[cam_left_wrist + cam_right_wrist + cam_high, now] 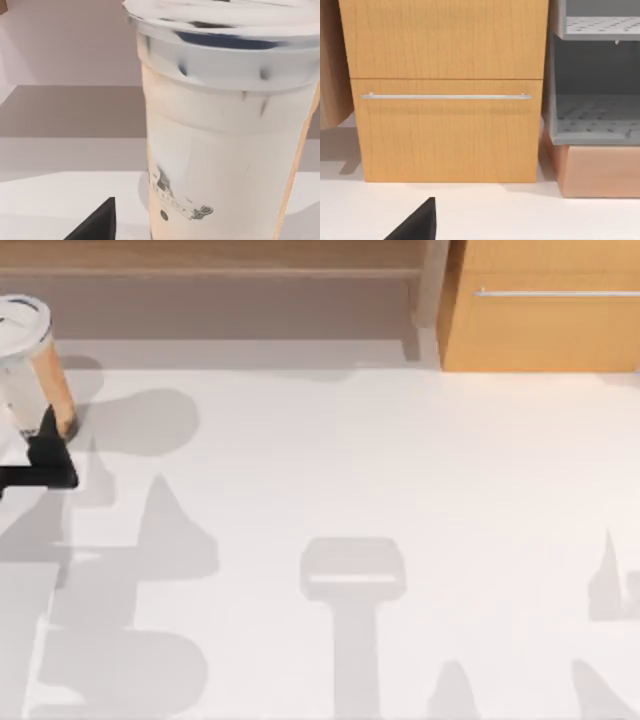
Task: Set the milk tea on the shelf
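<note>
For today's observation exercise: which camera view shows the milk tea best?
The left wrist view: the milk tea is close, its lid and printed label clear. The top view has it at the table's left edge, partly cropped.

Left pincer (45, 445): matte black, no visible markings, screws or cables. In the top view it appears as a flat, blocky black body with squared edges. In each wrist view, one finger (95, 222) (415, 222) appears as a plain black wedge tapering to a sharp tip.

milk tea (30, 360): white-lidded, upright, table's far left | shelf (210, 260): light-wood board behind
</note>
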You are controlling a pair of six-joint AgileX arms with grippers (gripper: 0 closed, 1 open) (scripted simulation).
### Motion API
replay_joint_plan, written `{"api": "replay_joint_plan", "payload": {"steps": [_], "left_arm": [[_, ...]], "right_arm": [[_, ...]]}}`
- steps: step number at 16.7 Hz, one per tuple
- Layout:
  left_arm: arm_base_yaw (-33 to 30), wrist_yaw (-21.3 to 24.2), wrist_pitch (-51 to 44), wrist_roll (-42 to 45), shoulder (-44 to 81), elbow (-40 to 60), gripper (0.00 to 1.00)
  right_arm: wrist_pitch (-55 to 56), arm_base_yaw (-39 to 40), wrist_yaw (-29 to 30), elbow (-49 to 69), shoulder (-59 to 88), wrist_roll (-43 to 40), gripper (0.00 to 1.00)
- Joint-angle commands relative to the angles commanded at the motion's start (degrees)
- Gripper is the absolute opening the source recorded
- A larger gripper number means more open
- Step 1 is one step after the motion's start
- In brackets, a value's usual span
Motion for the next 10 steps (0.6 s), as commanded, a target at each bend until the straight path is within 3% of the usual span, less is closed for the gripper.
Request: {"api": "replay_joint_plan", "payload": {"steps": [6, 10], "left_arm": [[-0.3, -0.1, 0.0, 0.0, 0.2, 0.0, 1.00], [-0.8, -0.8, -2.7, -0.1, 3.0, 5.8, 1.00]], "right_arm": [[0.0, 0.0, 0.0, 0.0, 0.0, 0.0, 1.00], [0.0, 0.0, 0.0, 0.0, 0.0, 0.0, 1.00]]}}
